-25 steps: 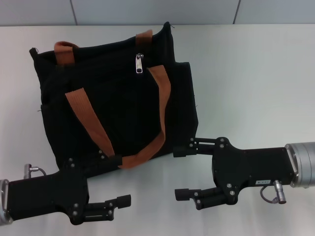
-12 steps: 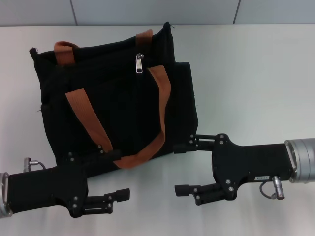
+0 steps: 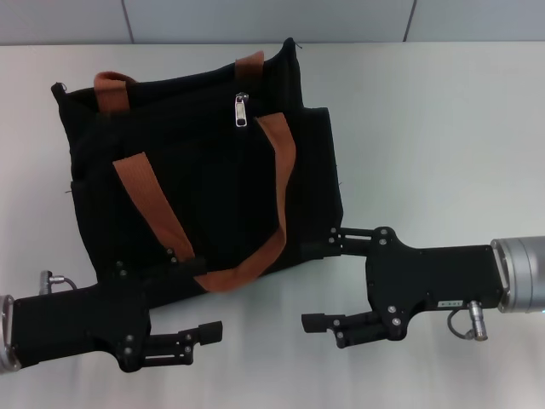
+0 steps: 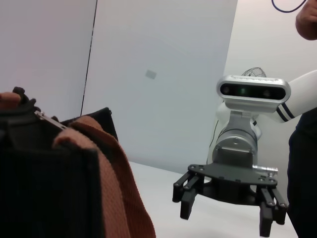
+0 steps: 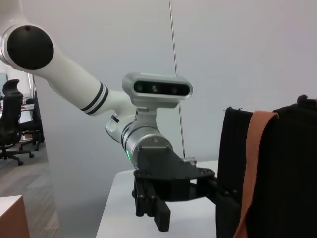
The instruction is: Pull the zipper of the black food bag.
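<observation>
The black food bag (image 3: 213, 187) stands upright on the white table, with two orange-brown strap handles (image 3: 157, 209) across it. The zipper (image 3: 242, 111), a small silver pull tab, sits near the bag's far edge. My left gripper (image 3: 204, 300) is open at the bag's near left corner, one finger over the bag's edge by the strap loop. My right gripper (image 3: 312, 285) is open at the near right corner, one finger at the bag's edge. The left wrist view shows the bag (image 4: 44, 188), the silver tab (image 4: 48, 120) and the right gripper (image 4: 225, 220). The right wrist view shows the bag (image 5: 287, 168) and the left gripper (image 5: 163, 208).
The white table (image 3: 426, 128) stretches to the right of the bag and beyond it to a grey wall (image 3: 272, 19). A side pocket (image 3: 319, 170) lies along the bag's right side. A person's arm (image 4: 308, 20) shows at the far edge of the left wrist view.
Both grippers have crept a little forward toward the bag's near edge, still open. The bag and the zipper have not moved.
</observation>
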Robot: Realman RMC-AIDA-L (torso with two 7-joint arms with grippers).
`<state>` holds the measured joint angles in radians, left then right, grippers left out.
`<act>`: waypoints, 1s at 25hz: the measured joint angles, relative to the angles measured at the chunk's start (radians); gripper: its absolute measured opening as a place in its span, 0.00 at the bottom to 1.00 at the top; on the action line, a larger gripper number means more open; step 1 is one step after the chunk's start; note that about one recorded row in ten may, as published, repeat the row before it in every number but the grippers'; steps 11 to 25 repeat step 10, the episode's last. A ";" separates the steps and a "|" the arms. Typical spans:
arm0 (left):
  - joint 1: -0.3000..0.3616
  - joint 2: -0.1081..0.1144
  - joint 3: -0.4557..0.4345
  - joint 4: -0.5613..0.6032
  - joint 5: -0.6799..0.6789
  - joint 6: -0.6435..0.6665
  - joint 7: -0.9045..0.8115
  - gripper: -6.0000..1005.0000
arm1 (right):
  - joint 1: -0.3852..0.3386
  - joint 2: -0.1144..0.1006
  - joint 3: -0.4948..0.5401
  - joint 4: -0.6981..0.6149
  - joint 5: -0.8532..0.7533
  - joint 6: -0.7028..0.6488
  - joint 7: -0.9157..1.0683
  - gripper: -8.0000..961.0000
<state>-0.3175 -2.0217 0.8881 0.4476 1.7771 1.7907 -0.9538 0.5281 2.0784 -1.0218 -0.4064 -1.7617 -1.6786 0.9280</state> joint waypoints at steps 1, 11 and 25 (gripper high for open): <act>0.000 0.000 0.000 -0.001 -0.001 -0.004 0.000 0.83 | 0.001 -0.001 0.002 0.000 0.001 -0.004 0.000 0.86; 0.008 0.000 0.000 -0.003 0.002 -0.009 -0.003 0.83 | 0.001 -0.002 0.002 0.002 0.004 -0.011 0.000 0.86; 0.008 0.000 0.000 -0.003 0.002 -0.009 -0.003 0.83 | 0.001 -0.002 0.002 0.002 0.004 -0.011 0.000 0.86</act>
